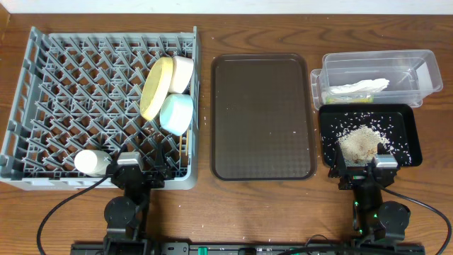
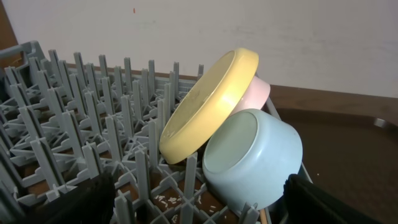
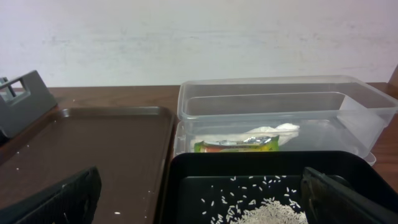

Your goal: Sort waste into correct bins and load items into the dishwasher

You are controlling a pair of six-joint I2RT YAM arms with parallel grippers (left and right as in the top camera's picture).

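The grey-blue dish rack point(image 1: 106, 30) holds a yellow plate point(image 1: 156, 88) on edge, a white bowl point(image 1: 181, 74) behind it, a light blue bowl point(image 1: 176, 113) on its side and a white cup point(image 1: 92, 163) at the front left. Two thin wooden chopsticks lie by the blue bowl. The clear tub point(image 1: 417, 64) holds the white paper strip point(image 1: 361, 88) and the green wrapper point(image 3: 239, 145). The black tray point(image 1: 403, 117) holds rice scraps point(image 1: 359, 142). My left gripper point(image 1: 141, 170) is open over the rack's front edge. My right gripper point(image 1: 364, 170) is open at the black tray's front edge. Both are empty.
A larger dark brown serving tray point(image 1: 262, 117) lies between the rack and the bins. A few rice grains point(image 2: 168, 200) lie on the table under the rack, in front of the blue bowl point(image 2: 252, 158) and plate point(image 2: 208, 106).
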